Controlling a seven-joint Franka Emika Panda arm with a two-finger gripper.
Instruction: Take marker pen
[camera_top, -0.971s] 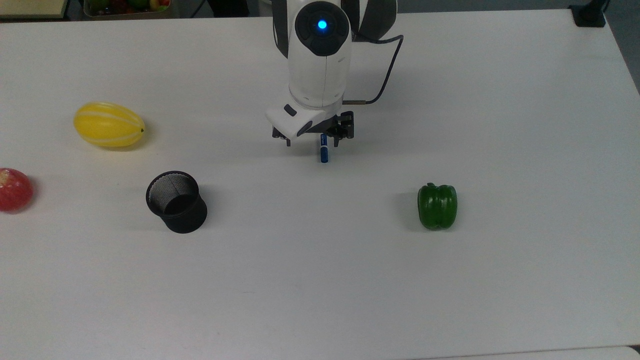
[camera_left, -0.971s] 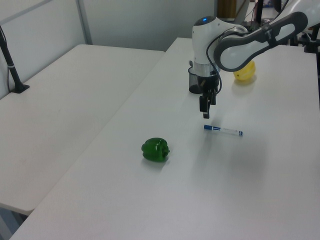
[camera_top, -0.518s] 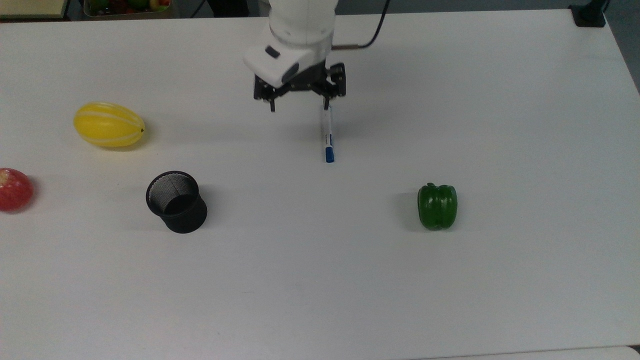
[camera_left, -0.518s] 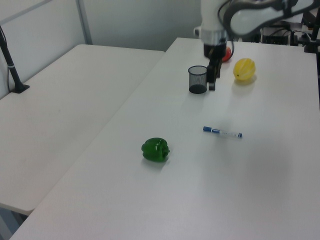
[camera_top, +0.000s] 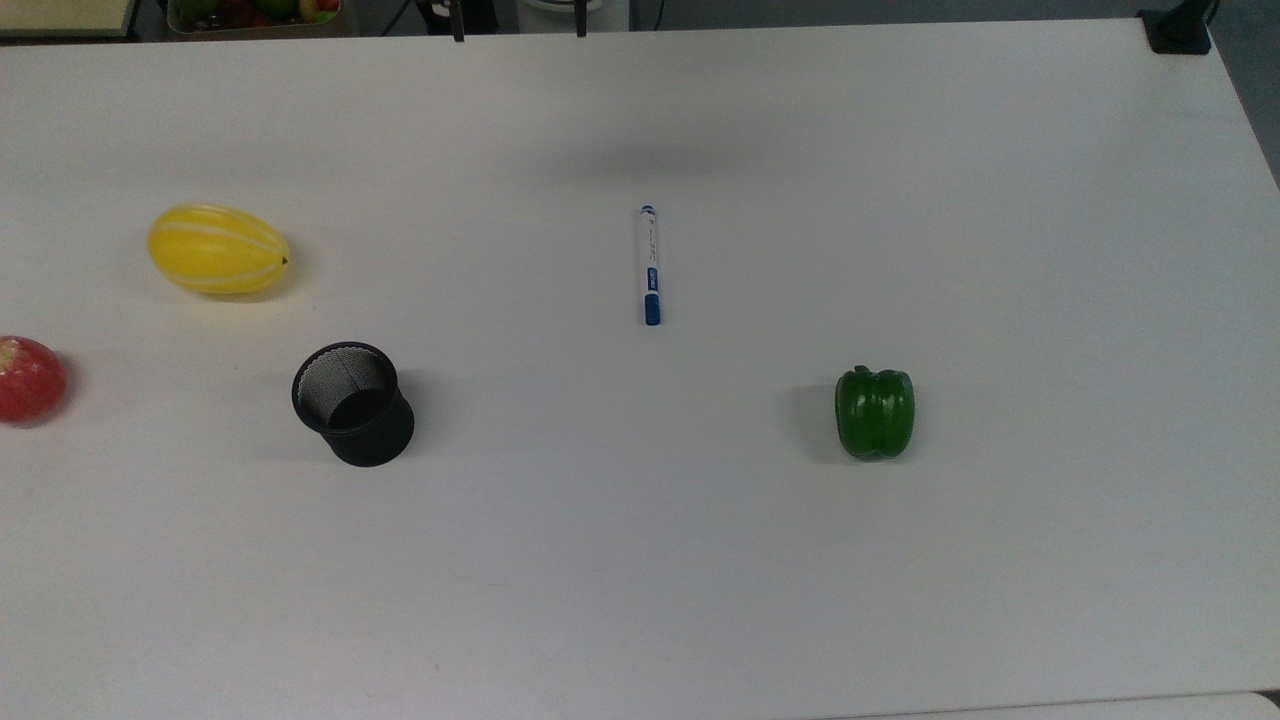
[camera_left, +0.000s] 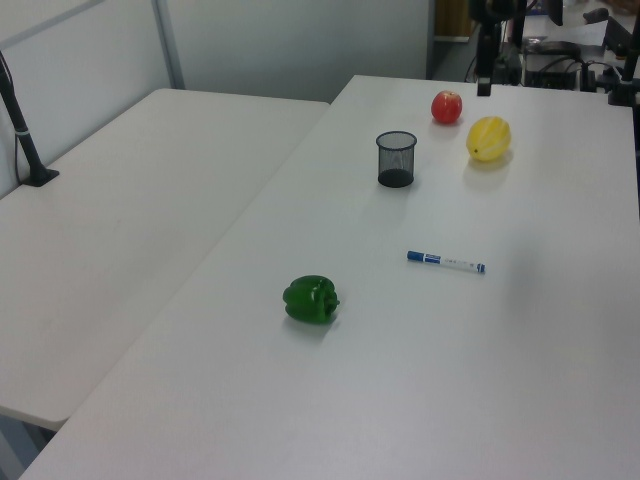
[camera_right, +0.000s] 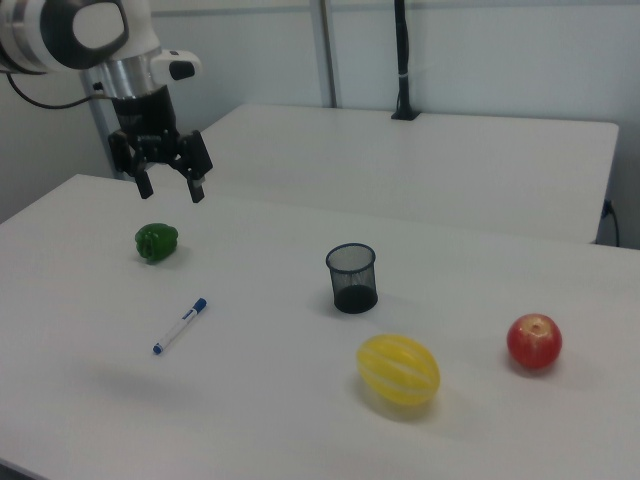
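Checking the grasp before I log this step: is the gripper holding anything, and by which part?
Nothing is held. The gripper hangs open and empty above the table, and the marker pen lies flat on it, apart from the fingers.

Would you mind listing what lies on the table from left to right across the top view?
Red apple → yellow melon → black mesh cup → marker pen → green pepper.

Marker pen (camera_top: 649, 265): slim white barrel, blue cap, blue print; lying flat on white table (camera_top: 640, 560), ungripped.
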